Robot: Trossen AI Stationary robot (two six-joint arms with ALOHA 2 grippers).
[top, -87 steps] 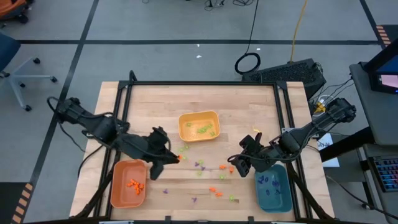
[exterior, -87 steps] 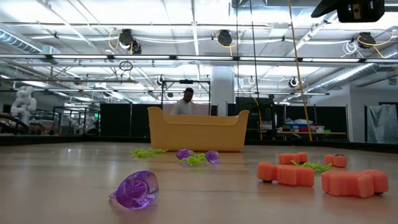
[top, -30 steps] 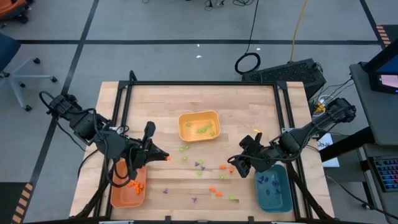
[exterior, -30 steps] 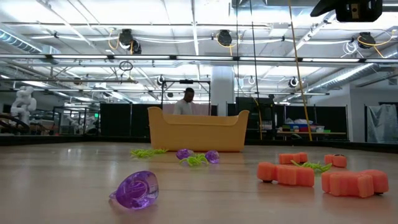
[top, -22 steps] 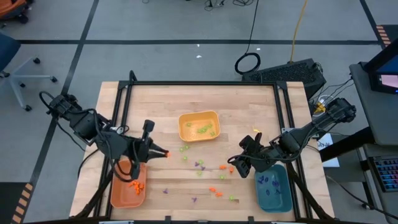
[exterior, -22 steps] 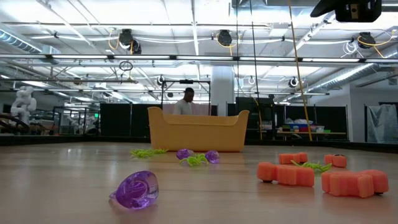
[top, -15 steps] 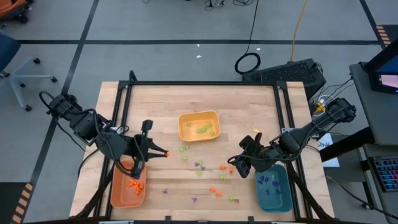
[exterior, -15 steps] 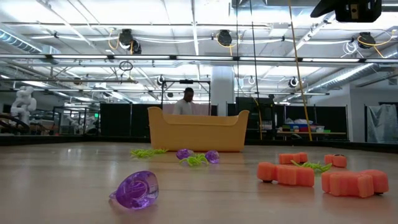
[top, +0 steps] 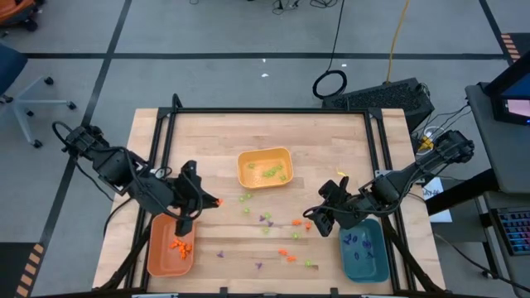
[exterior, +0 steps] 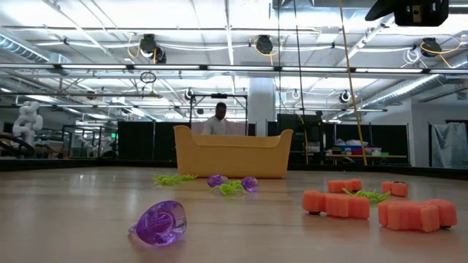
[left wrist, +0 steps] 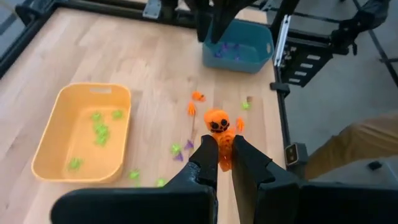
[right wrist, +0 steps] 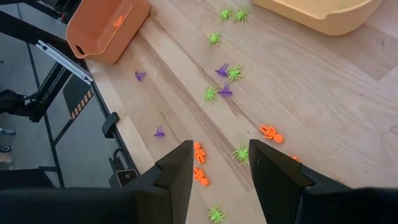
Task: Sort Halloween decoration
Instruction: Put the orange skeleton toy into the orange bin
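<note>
Left gripper (left wrist: pixel 224 163) pinched small orange plastic skeleton figure (left wrist: pixel 219 127) above table beside orange rectangular tray's (top: pixel 160 252) far end; should release only once centred. Right gripper (right wrist: pixel 219 163) waited, jaws parted, empty.

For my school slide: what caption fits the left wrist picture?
Left tool pinches a tiny orange skeleton above the wooden table, yellow tray and teal tray beyond.

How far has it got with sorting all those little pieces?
Partly done. Orange pieces lie in the orange tray, green ones in the yellow tray and purple ones in the teal tray. The left tool is shut on an orange skeleton figure, near the orange tray. The right tool is open above the table, holding nothing. Loose pieces in all three colours lie unsorted.
</note>
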